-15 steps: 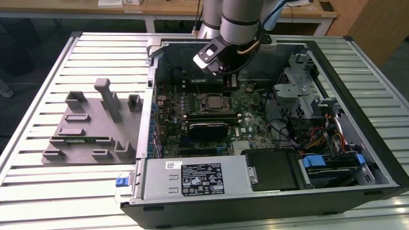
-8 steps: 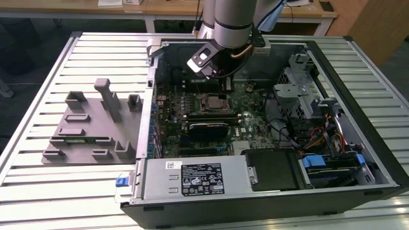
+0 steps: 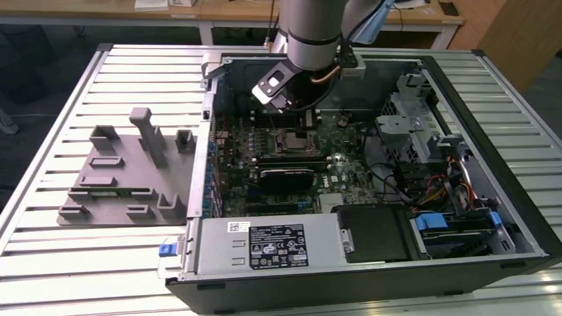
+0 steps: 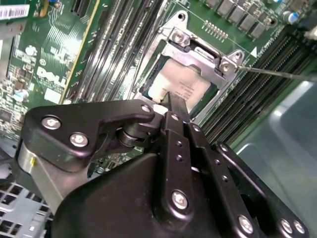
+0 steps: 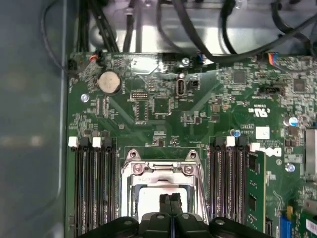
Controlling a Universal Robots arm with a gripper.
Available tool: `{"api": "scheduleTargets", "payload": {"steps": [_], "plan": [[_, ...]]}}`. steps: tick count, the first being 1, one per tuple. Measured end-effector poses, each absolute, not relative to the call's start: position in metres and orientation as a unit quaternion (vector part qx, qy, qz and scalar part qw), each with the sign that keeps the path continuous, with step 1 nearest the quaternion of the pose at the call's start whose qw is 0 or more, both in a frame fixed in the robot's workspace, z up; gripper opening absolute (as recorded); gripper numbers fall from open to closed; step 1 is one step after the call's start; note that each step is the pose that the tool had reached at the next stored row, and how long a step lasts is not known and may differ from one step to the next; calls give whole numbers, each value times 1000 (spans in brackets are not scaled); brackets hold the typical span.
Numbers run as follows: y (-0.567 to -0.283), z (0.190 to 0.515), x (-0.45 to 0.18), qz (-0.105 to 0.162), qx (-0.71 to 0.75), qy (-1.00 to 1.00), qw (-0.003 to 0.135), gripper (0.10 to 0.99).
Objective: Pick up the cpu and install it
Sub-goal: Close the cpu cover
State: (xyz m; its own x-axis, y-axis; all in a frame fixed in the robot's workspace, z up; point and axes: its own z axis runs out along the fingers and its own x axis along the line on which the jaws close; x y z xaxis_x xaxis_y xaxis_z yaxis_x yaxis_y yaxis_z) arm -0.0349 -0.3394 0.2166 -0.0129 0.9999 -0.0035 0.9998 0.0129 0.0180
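The cpu (image 4: 184, 82) is a silvery-grey square lying flat inside the metal-framed socket (image 4: 198, 45) on the green motherboard. In the first wrist view the cpu (image 5: 147, 201) sits within the socket frame (image 5: 161, 166). My gripper (image 4: 174, 102) has its two black fingers pressed together with no gap, and their tips are over the chip's near edge; I cannot tell whether they touch it. The first wrist view shows the gripper (image 5: 171, 199) the same way. In the exterior view the gripper (image 3: 308, 120) reaches down into the open computer case, just above the socket (image 3: 294, 139).
Memory slots (image 5: 94, 188) flank the socket, and one module (image 5: 255, 188) is seated. A black block (image 3: 285, 178) lies on the near side of the socket in the exterior view, past the memory slots. A power supply (image 3: 263, 245), a drive cage (image 3: 412, 131) and cables crowd the case. A grey fixture (image 3: 127, 174) stands on the slatted table.
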Motion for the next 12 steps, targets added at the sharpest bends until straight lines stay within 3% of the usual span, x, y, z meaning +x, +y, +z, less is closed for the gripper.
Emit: {"api": "scheduleTargets", "payload": {"steps": [12], "plan": [[-339,216,-35,5,656,754,8,106]]}}
